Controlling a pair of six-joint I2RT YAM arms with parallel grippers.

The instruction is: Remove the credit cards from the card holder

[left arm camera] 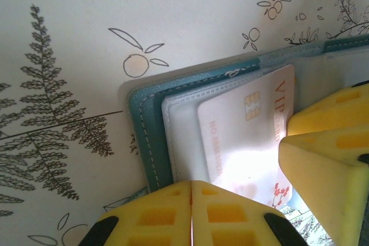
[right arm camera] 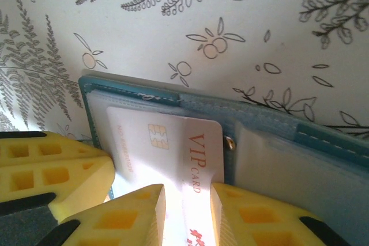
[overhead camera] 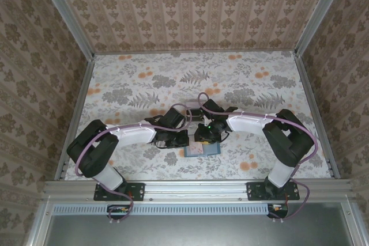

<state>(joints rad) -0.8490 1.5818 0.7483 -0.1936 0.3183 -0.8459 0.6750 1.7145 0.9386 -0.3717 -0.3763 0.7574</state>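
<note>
left gripper [left arm camera: 191, 214], shut and empty, presses the card holder [left arm camera: 144, 136] flat — to stop it sliding, i think. right gripper [right arm camera: 185, 217] sits over the vip card [right arm camera: 150, 136], fingers a bit apart — can't tell if it grips.

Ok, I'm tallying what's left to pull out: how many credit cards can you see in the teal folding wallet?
1: a whitish-pink rectangular VIP card with a gold chip, lying on the translucent pocket inside the open teal folding wallet. Others may be hidden beneath it.
</note>
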